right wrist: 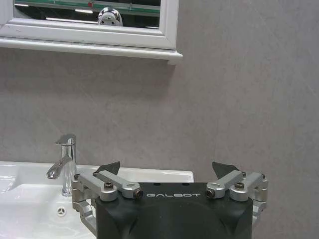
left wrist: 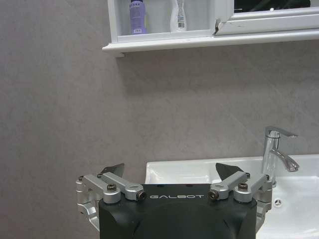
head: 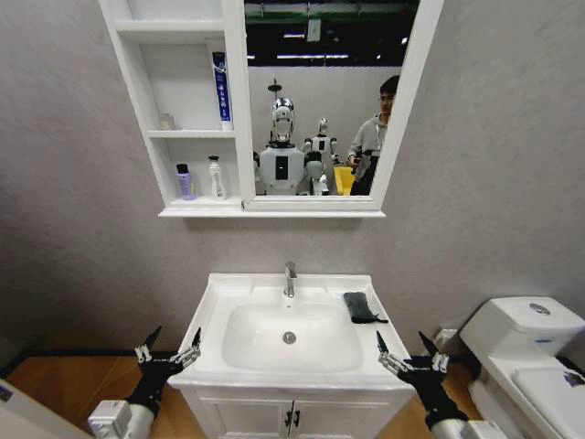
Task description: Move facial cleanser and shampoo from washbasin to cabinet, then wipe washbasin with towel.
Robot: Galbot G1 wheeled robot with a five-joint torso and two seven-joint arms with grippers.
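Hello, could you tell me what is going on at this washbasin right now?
Nothing is being handled at this moment. The left gripper and right gripper hang with open jaws at the front corners of the washbasin, left and right. A purple bottle and a white bottle stand on the bottom shelf of the cabinet. The towel lies on the basin rim beside the faucet.

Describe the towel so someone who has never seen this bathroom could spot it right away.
Find the white washbasin below the mirrored cabinet. To the right of the chrome faucet, on the flat rim, lies the towel. It is a small, dark grey-black folded cloth, the only dark thing on the white ceramic.
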